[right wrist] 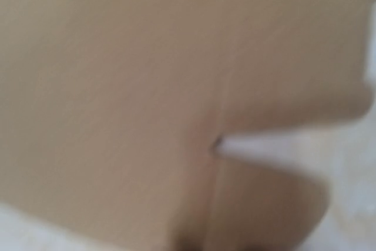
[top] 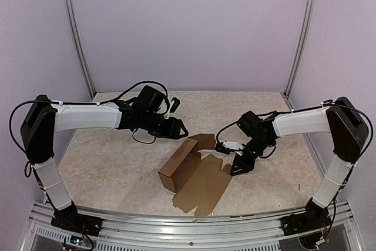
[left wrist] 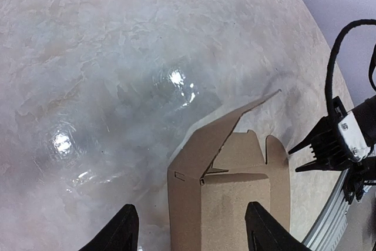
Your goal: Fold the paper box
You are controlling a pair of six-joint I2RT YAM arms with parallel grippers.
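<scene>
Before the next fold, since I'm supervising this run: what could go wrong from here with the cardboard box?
The right gripper sits at the edge of the plain brown die-cut cardboard box, and its wrist camera shows only blurred cardboard, so it could misjudge a flap and crease it. The left gripper hangs open near the raised wall, holding nothing, so the sheet might slide on the smooth marbled table.

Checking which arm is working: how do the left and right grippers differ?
The left gripper hovers off the box, jaws open, empty; the right gripper is low at its right edge, grip unclear. From the left wrist the box looks close; from the right, blurred cardboard fills the view. Both face the box.
</scene>
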